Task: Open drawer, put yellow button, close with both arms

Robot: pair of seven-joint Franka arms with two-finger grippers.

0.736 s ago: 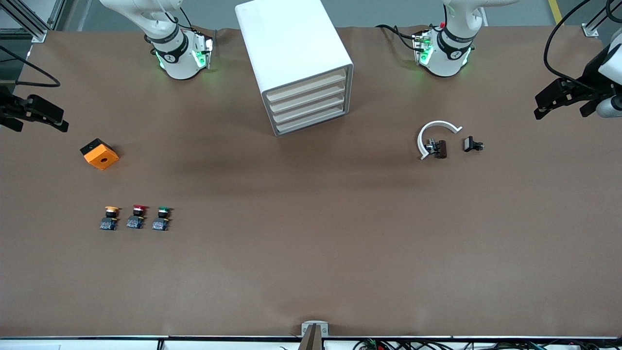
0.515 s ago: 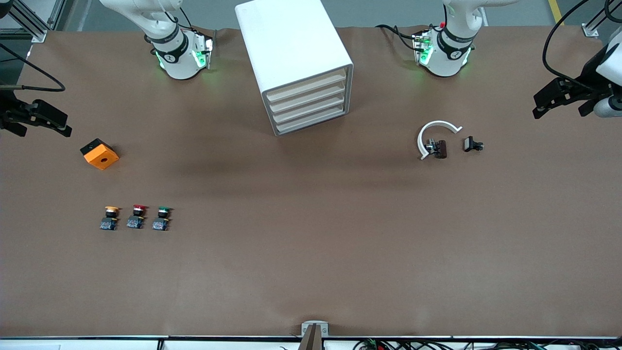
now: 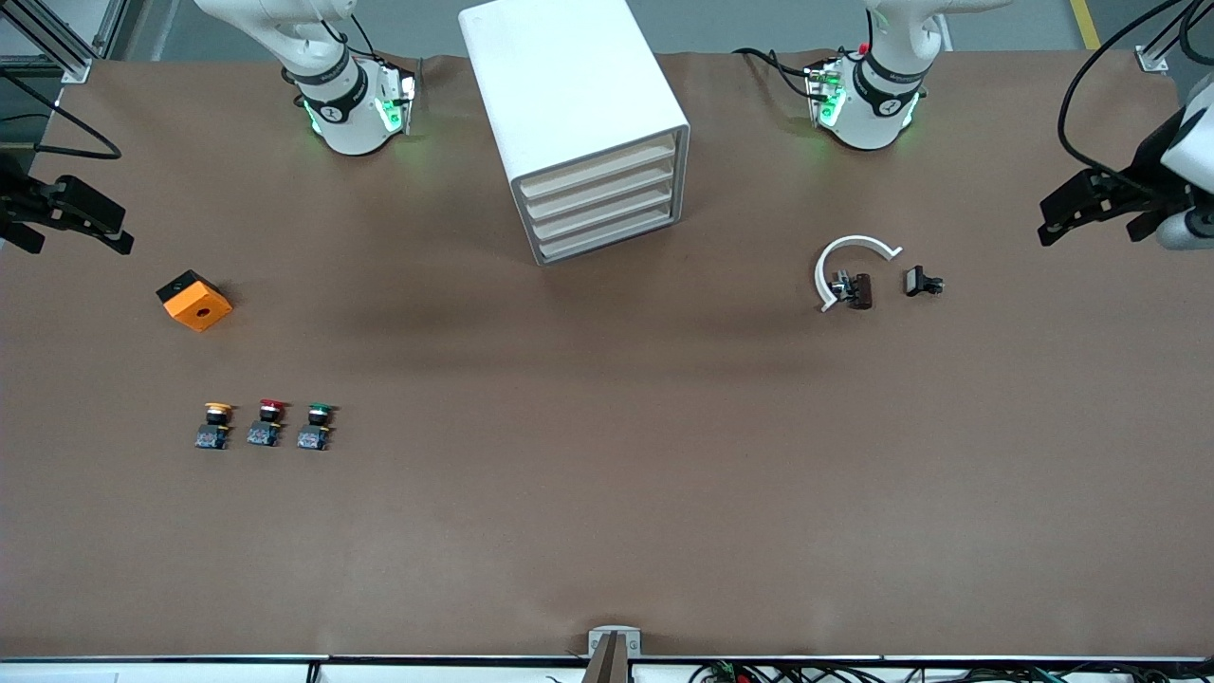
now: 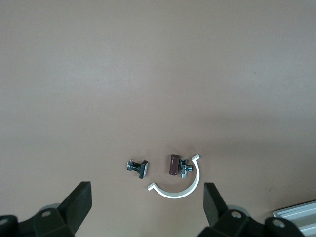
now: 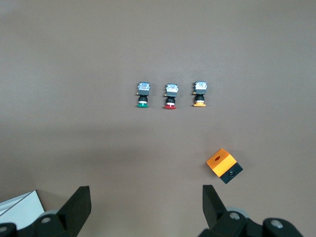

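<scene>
Both grippers, left gripper and right gripper, gape empty, well apart from the yellow button.

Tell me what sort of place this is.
Most likely a robotics lab bench: a brown-covered table, a small white cabinet with stacked drawers, loose push buttons such as the yellow button, and cabling along the table's edge.

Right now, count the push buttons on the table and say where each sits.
3, in one row toward the right arm's end: the yellow button at the outer end, the red button in the middle, the green button nearest the table's centre. None looks hidden.
</scene>
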